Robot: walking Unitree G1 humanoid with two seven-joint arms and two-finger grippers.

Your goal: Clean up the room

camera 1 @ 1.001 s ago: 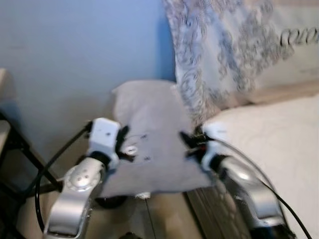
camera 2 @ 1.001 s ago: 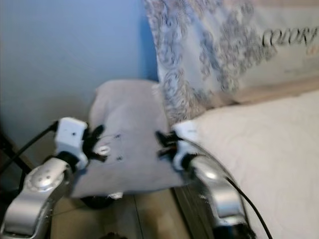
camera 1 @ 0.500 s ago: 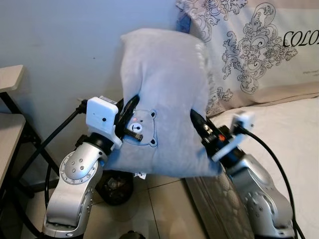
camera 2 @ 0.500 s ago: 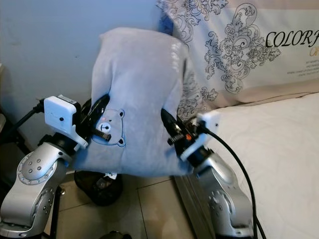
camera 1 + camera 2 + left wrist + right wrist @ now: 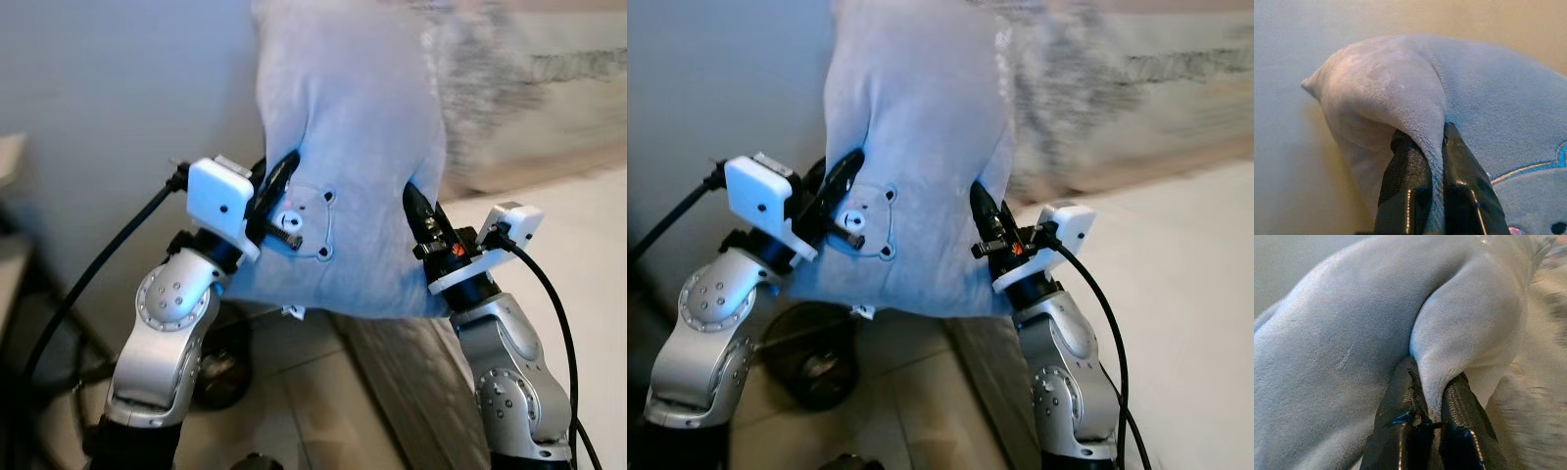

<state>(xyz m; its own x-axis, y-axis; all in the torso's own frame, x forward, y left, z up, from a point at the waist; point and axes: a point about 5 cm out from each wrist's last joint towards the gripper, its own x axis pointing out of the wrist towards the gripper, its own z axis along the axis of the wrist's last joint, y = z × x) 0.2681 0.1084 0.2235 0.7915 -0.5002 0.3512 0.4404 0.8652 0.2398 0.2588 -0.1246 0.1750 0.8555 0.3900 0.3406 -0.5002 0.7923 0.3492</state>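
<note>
A grey plush pillow [image 5: 353,127] with a stitched bear face [image 5: 309,223] hangs upright in the air between both arms, in front of the wall and the bed. My left gripper [image 5: 282,181] is shut on a pinched fold of its left edge, and the left wrist view shows the fingers [image 5: 1410,181] squeezing the fabric. My right gripper [image 5: 423,215] is shut on a fold of the pillow's right edge, also seen clamped between the fingers [image 5: 1400,401] in the right wrist view.
A bed [image 5: 568,215] with a pale cover lies at the right, with a patterned pillow [image 5: 529,88] standing against its head. A blue-grey wall [image 5: 118,88] rises behind. A dark round object [image 5: 813,362] sits on the tiled floor below the left arm.
Both arms have lifted the grey pillow higher and tilted it upright. The camera has shifted too, and the background is blurred.
</note>
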